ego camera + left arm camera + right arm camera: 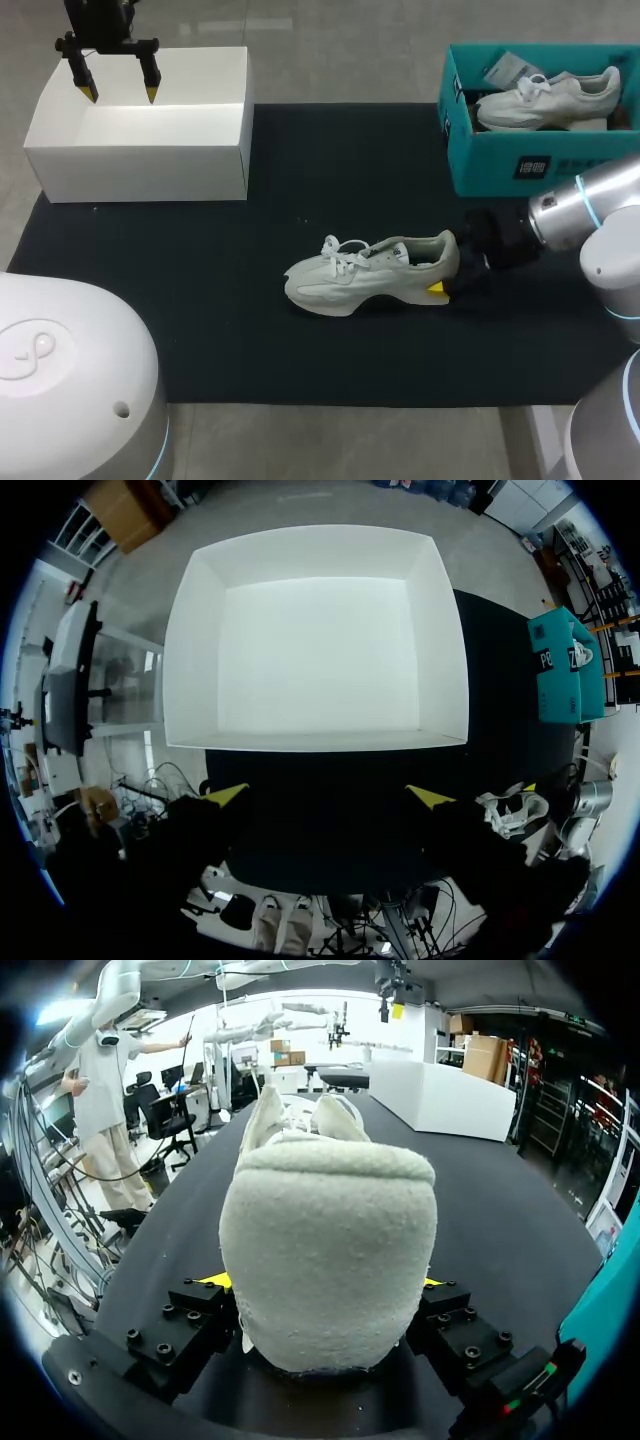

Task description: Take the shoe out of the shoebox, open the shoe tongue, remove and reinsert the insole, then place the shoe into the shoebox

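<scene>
dark mat (200, 300) covers the table. near the middle of the frame the pale shoe (365, 275) stands on its sole, toe pointing left. my right gripper (322, 1282) comes in from the right and clamps the heel, one finger on each side. my left gripper (120, 95) hangs over the white shoebox (140, 135) at upper left, fingers spread wide, holding nothing. a teal box (520, 150) with a second shoe (545, 100) sits at upper right.
</scene>
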